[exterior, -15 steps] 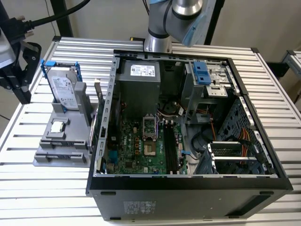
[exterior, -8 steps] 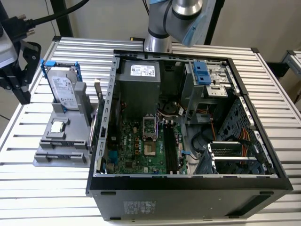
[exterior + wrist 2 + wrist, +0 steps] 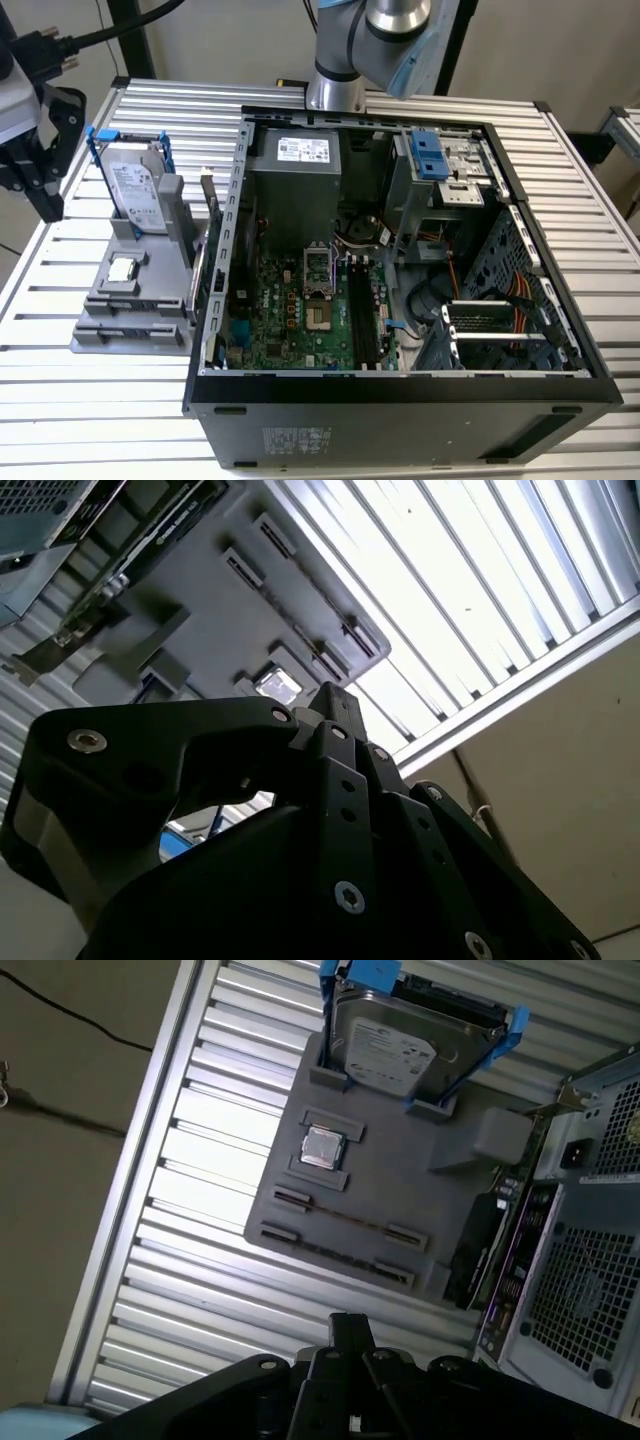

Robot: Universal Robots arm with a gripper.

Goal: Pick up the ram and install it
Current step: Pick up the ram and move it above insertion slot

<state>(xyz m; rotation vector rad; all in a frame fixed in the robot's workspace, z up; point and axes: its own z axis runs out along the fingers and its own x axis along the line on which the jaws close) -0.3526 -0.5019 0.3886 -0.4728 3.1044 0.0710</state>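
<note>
The ram isn't being held yet. The gripper is hanging over the worktop just off the grey tray, its fingers looking pressed together on nothing. The ram is standing on edge in the tray's cradle, probably so its long edge is easy to pinch. The first wrist view is giving that thin edge, while the exterior view is adding the motherboard's black slots inside the open case.

Robotics lab or test workshop. A slatted aluminium-profile table carries an opened computer case and a grey parts fixture. A robot arm stands at the table's far edge.
</note>
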